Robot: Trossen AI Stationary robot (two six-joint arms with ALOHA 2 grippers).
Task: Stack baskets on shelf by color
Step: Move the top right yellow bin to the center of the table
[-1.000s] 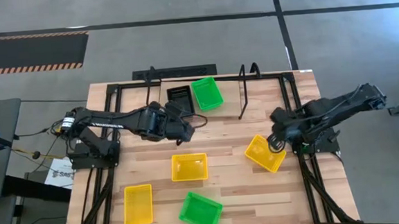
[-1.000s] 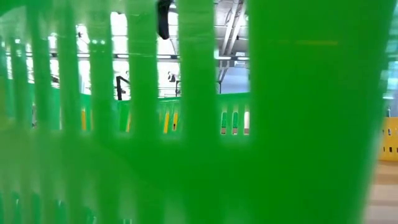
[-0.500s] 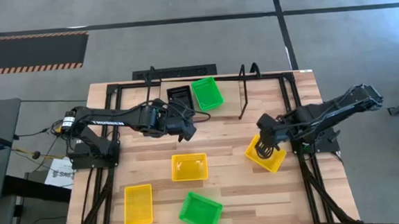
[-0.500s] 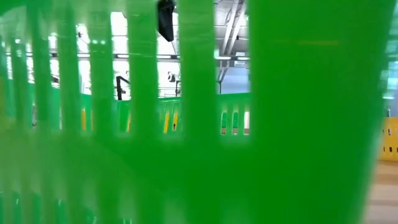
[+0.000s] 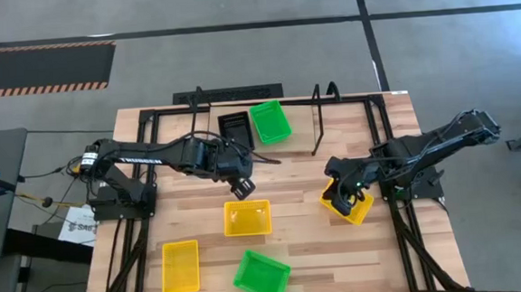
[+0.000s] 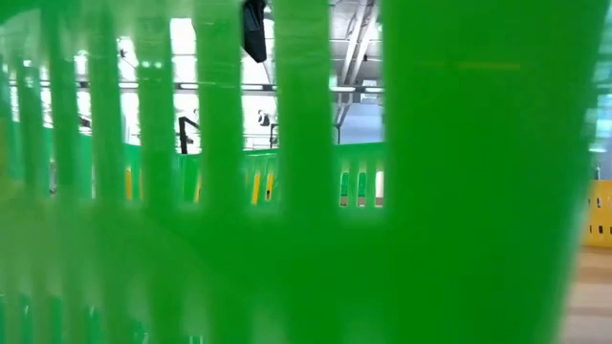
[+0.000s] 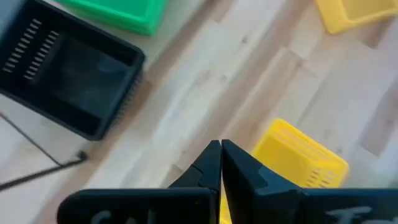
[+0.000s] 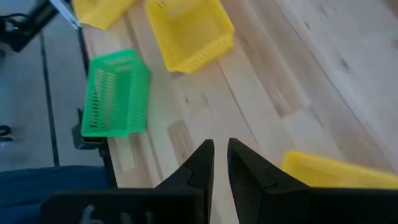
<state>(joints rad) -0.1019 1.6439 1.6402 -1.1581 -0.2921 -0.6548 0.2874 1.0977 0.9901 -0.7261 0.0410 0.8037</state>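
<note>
Three yellow baskets stand on the table: one in the middle (image 5: 247,217), one near left (image 5: 179,267), one at right (image 5: 349,204). A green basket (image 5: 261,274) stands at the near edge and fills the low view (image 6: 459,191). A black basket (image 5: 235,128) and a green basket (image 5: 270,121) stand side by side on the shelf (image 5: 318,115) at the far edge. My left gripper (image 5: 245,183) (image 7: 221,149) is shut and empty, between the black basket and the middle yellow one. My right gripper (image 5: 336,192) (image 8: 221,149) hovers at the right yellow basket's left edge, open by a narrow gap, empty.
Bare wood lies between the baskets in the table's middle (image 5: 294,176). The shelf's black wire loops (image 5: 328,92) stand up at the far edge. The black arm mounts (image 5: 119,200) sit at both sides of the table.
My right gripper has gone toward the table's left, from above the right yellow basket to that basket's left edge. My left gripper has drifted a little toward the near edge, toward the middle yellow basket. The baskets have stayed where they were.
</note>
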